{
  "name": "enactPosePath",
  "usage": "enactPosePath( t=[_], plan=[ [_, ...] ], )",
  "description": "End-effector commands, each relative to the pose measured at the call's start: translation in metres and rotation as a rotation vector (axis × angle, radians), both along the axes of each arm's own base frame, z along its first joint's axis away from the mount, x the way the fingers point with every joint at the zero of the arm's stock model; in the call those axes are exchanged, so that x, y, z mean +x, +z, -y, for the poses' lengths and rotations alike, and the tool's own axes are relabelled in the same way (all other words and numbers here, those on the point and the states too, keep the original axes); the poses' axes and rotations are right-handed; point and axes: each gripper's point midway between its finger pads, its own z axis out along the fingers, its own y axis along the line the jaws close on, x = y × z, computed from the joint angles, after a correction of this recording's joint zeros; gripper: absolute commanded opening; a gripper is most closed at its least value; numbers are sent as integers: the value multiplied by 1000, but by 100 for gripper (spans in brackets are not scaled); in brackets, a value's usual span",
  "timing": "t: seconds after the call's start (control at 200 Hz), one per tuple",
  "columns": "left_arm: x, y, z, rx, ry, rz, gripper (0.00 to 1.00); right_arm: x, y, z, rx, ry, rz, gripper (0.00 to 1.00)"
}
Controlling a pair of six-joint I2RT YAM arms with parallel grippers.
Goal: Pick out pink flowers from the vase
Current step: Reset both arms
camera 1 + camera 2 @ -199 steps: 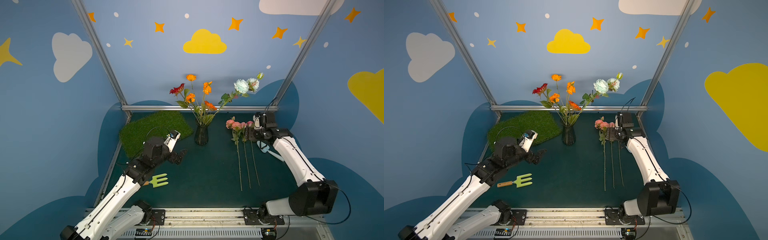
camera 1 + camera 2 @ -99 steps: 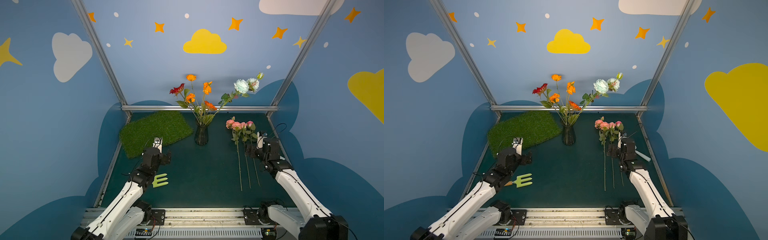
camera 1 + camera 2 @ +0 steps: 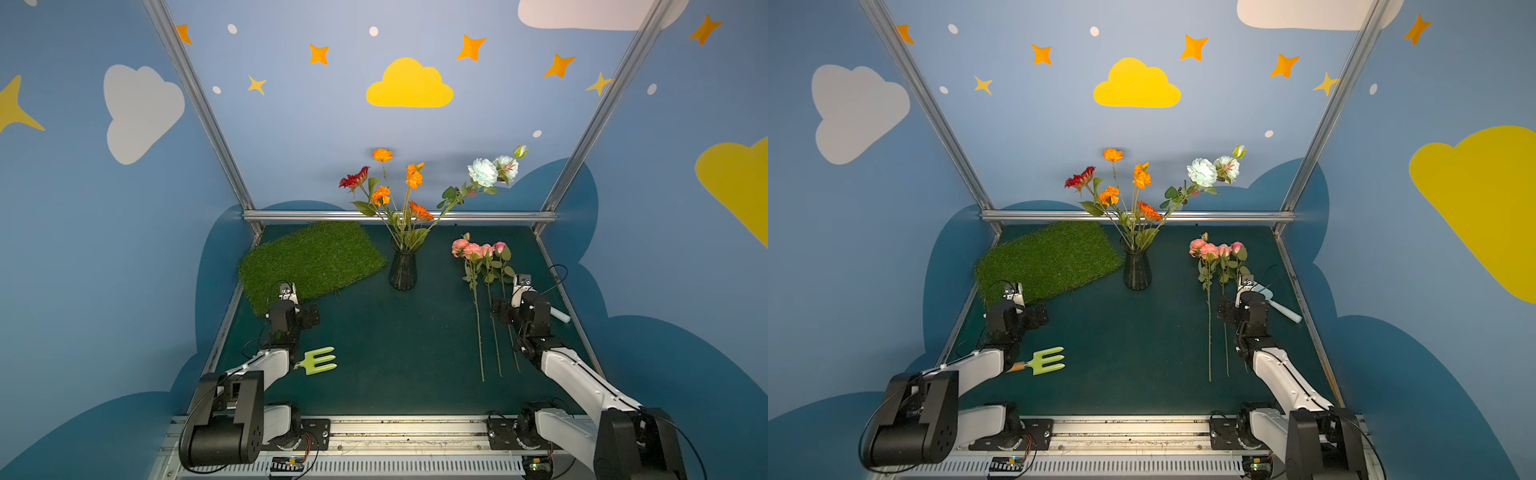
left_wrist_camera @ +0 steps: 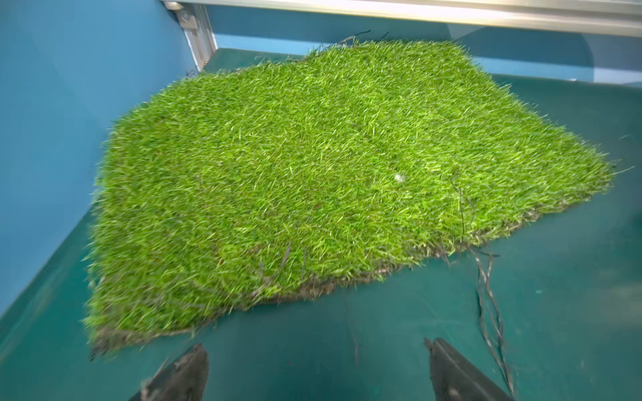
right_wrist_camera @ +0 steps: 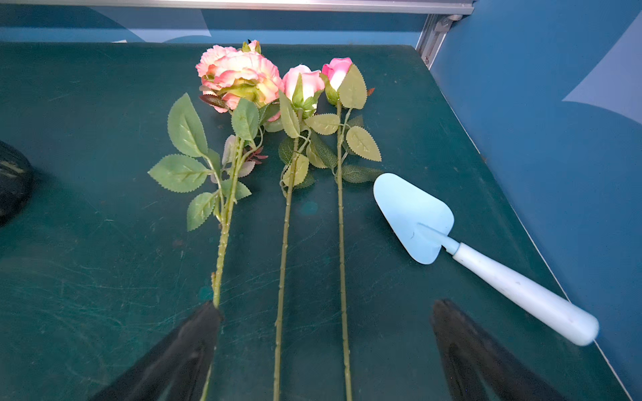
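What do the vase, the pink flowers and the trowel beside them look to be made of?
Vase: dark smoky glass, ribbed; stems show through near its neck.
Pink flowers: artificial, probably fabric petals and leaves with printed veins, on stiff plastic-looking stems with moulded thorns.
Trowel: pale blue, matte, uniform colour on blade and handle; probably plastic, though painted metal is possible.

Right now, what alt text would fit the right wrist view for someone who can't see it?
Three pink flowers lie side by side on a dark green table, stems toward the camera. A pale blue trowel lies beside them, and two open black fingers frame the foreground.
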Motion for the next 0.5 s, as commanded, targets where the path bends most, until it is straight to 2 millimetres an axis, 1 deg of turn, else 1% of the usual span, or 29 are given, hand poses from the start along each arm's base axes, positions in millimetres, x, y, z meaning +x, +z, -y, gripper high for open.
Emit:
enactPosePath(
  t=[0.0,0.05,0.085,0.115,0.14,0.155,0.165,0.225,0.275,0.335,0.405,0.496],
  plan=[
    [22,35,4,-19,-32,166,100,13,9,-8,-7,59,92,97],
    [25,34,1,-32,-17,198,100,15,7,-10,3,69,125,97],
    [26,28,2,-39,-29,203,100,18,5,-12,9,78,151,97],
    [28,24,6,-39,-50,210,100,20,4,-14,14,87,173,97],
    [30,23,8,-34,-68,223,100,21,-4,-15,5,99,157,97],
    [32,23,10,-30,-76,235,100,24,-1,-16,3,106,176,97],
    [32,23,11,-30,-83,238,100,25,-3,-17,1,109,173,97],
    [35,12,15,-42,-110,217,100,32,-13,-17,-2,110,164,97],
    [37,14,20,-36,-144,233,100,36,-23,-19,-6,122,157,97],
    [36,11,19,-44,-130,201,100,43,-25,-21,3,122,186,97],
    [38,10,19,-38,-134,190,100,52,-28,-21,0,124,181,97],
    [39,10,19,-27,-136,203,100,53,-31,-20,24,132,130,97]
  ],
)
